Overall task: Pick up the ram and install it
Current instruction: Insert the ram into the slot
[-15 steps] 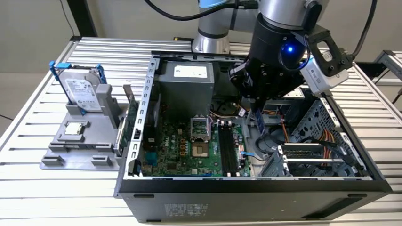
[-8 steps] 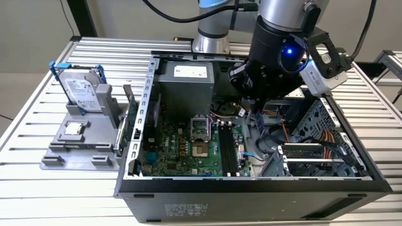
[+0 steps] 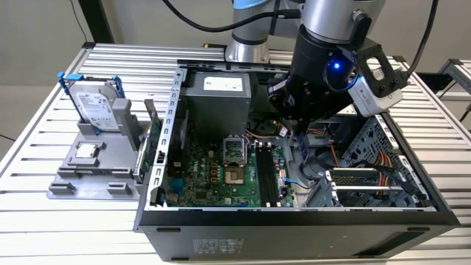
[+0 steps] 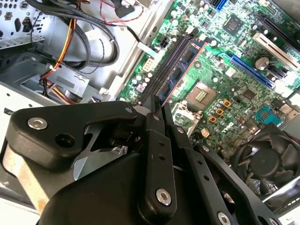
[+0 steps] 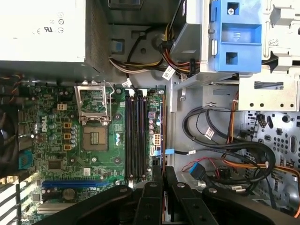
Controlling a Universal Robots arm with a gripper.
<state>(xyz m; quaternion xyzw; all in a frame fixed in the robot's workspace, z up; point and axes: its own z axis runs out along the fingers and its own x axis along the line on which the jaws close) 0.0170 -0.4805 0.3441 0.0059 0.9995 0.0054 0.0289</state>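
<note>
While the gripper [image 4: 161, 108] hangs over the memory slots [image 5: 136, 136], its fingers clamped on the ram [image 4: 180, 70] (held edge-on), pickup looks done; seating in the motherboard [image 3: 220, 174] remains.

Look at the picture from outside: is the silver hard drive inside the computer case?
No. The silver hard drive stands upright in a grey holder on the table, outside the open computer case, on the exterior view's left.
</note>
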